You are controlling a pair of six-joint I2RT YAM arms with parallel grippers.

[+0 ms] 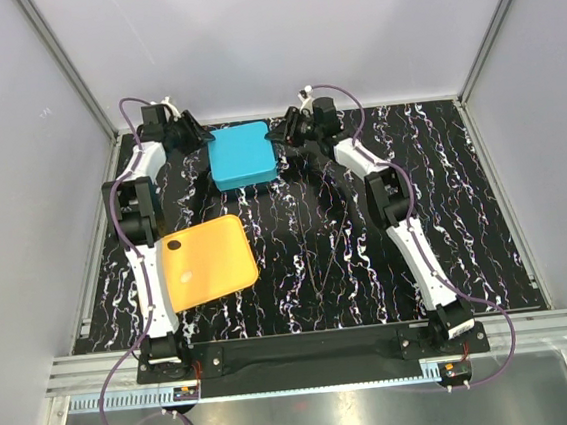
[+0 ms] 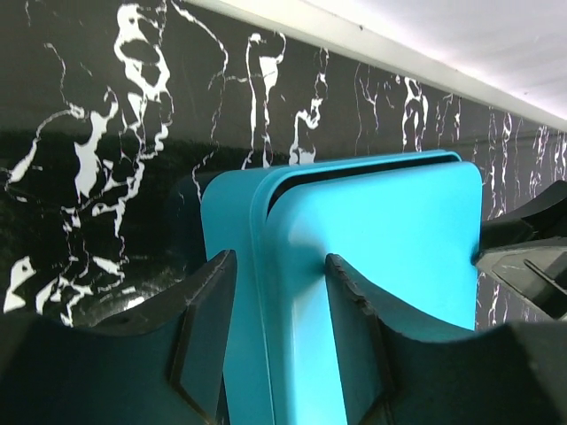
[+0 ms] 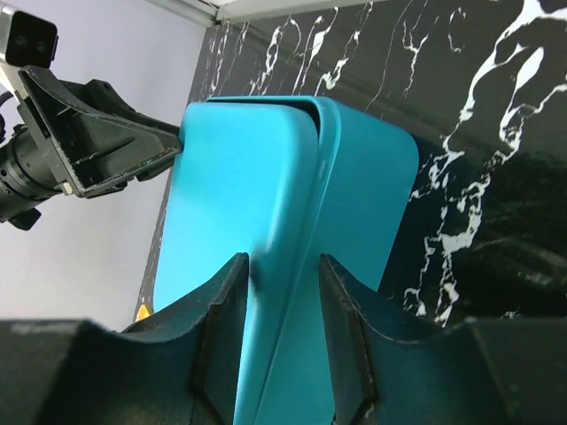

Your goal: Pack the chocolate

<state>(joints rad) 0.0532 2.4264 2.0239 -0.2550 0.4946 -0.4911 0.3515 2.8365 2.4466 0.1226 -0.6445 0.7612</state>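
Marble table (image 1: 369,265) | left gripper (image 2: 279,261) — astride teal box (image 1: 243,154) | right gripper (image 3: 282,261) — same

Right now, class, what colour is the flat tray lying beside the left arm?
The tray is plain orange, seen best in the top external view.

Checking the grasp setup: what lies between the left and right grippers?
The lidded teal box, as the top view shows. In the wrist views the left gripper and the right gripper each have an opposite edge of it between their fingers.
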